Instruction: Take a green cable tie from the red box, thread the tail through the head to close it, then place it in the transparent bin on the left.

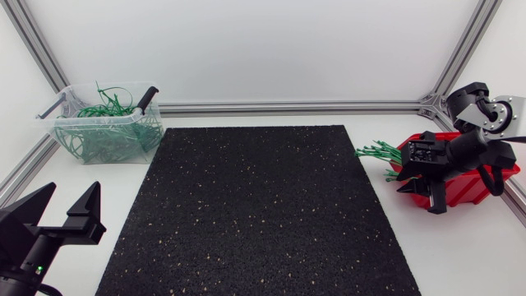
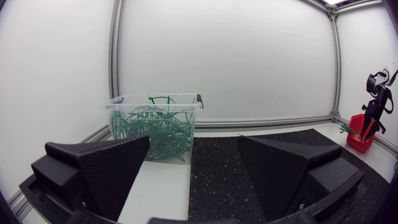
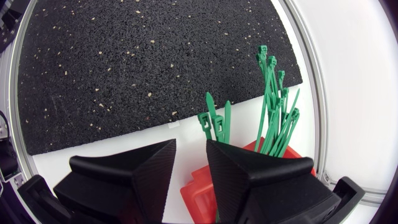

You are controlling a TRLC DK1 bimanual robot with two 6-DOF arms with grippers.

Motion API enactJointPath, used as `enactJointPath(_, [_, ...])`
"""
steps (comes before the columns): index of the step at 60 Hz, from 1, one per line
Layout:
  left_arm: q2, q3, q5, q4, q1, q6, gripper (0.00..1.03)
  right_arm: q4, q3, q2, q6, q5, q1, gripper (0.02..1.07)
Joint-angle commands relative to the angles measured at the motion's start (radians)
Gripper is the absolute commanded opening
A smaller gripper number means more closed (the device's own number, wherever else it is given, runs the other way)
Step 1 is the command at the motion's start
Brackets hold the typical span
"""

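Right hand (image 3: pixel 189 149): it is held over the front edge of the red plastic box (image 3: pixel 200 190). Its two wedge fingers are set narrowly apart and nothing is gripped between them.
Loose green cable ties (image 3: pixel 273 106): these are bunched in the red plastic box. Their heads fan out past its rim, just ahead of the right hand and over the white bench (image 1: pixel 460 247).
Left hand (image 1: pixel 72 191): it is held over the near left corner of the bench. Its fingers are spread wide and nothing is held.
Speckled black rubber mat (image 1: pixel 255 214): it is laid flat across the middle of the bench, between the two hands.
Transparent plastic bin (image 1: pixel 99 156): it is set at the far left, just beside the mat's corner.
Looped green ties (image 1: pixel 111 131): these are piled inside the bin.
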Motion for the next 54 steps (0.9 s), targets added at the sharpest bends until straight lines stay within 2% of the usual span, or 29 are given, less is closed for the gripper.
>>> enactJointPath(1, [-0.003, -0.039, -0.006, -0.017, 0.002, -0.014, 0.99, 0.016, -0.019, 0.019, -0.016, 0.009, 0.008, 0.42])
enactJointPath(19, [-0.003, -0.039, -0.006, -0.017, -0.001, -0.014, 0.99, 0.073, -0.029, 0.015, -0.012, 0.038, 0.017, 0.42])
enactJointPath(25, [-0.003, -0.039, -0.005, -0.018, -0.001, -0.014, 0.99, 0.07, -0.029, 0.012, -0.013, 0.042, 0.017, 0.3])
enactJointPath(36, [-0.003, -0.039, -0.005, -0.018, -0.001, -0.014, 0.99, 0.053, -0.034, -0.011, -0.013, 0.039, 0.017, 0.26])
enactJointPath(38, [-0.001, -0.039, -0.005, -0.018, -0.001, -0.014, 0.99, 0.053, -0.034, -0.009, -0.012, 0.039, 0.017, 0.21])
enactJointPath(49, [-0.001, -0.039, -0.005, -0.018, -0.001, -0.014, 0.99, 0.068, -0.043, -0.009, -0.003, 0.046, 0.017, 0.16])
enactJointPath(54, [-0.001, -0.039, -0.003, -0.02, -0.001, -0.014, 0.99, 0.068, -0.043, -0.011, -0.004, 0.047, 0.017, 0.08])
